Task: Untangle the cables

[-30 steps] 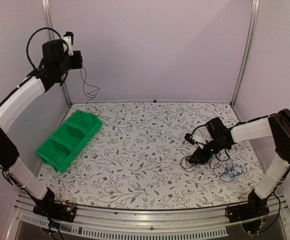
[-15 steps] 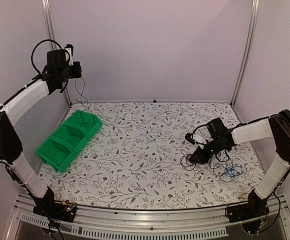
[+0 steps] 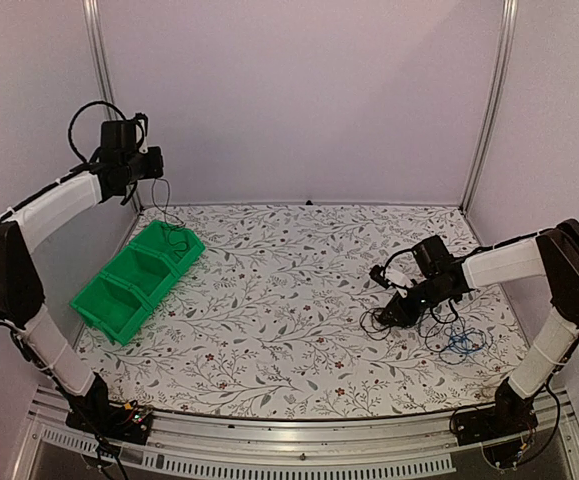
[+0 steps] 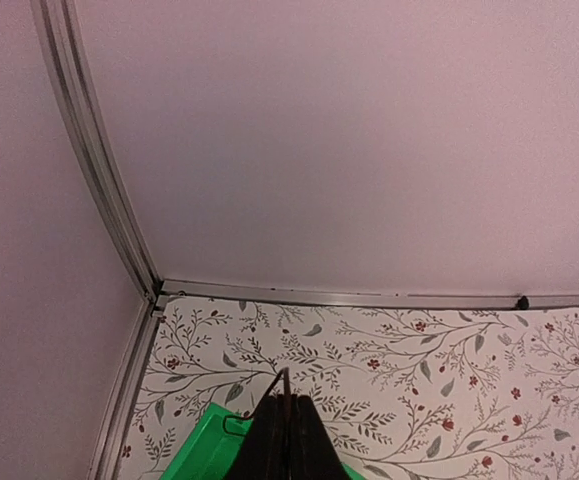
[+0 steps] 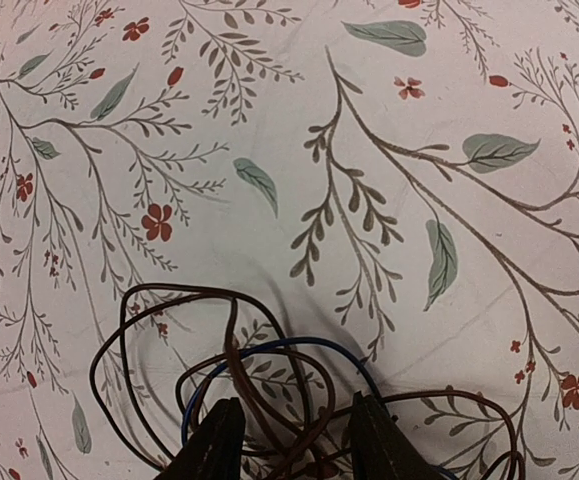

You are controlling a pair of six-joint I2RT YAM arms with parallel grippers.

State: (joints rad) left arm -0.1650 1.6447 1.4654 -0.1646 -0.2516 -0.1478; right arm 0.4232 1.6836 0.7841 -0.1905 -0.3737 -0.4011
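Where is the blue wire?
In the top view, the blue wire lies on the right side of the table, mixed into the dark wires beneath the right arm.
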